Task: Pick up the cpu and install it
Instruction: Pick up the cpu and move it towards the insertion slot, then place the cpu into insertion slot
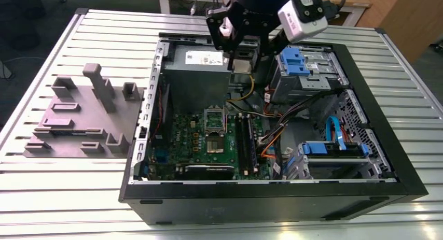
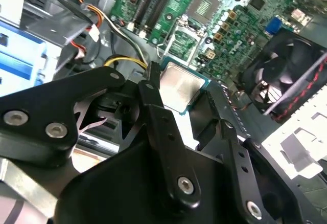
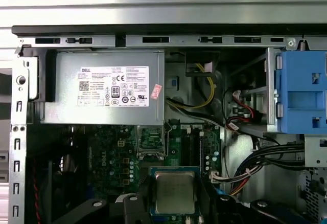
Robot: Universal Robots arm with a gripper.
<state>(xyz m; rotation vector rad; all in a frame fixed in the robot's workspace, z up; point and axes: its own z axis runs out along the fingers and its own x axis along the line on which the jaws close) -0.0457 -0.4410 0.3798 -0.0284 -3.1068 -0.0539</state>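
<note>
Item: one cpu (image 2: 176, 86), square, dull silver top, green edging, clamped between the black fingers (image 2: 158, 121) of the gripper (image 2: 179, 93), one finger at each opposite edge. Position: held in the air inside the open computer case (image 1: 277, 198), above the green motherboard (image 1: 187, 141) and near the grey power supply (image 3: 102, 88) with its white label. Socket (image 3: 150, 139): on the board, metal frame showing, apart from the chip. Also in the case: two long black memory sticks (image 1: 246, 141) beside the socket, a black fan (image 2: 286, 75), blue drive brackets (image 3: 299, 91), and bundled cables (image 1: 277, 126). Outside it: a grey moulded fixture block (image 1: 83, 121) on the slatted metal table (image 1: 69, 188), towards the exterior view's left.
</note>
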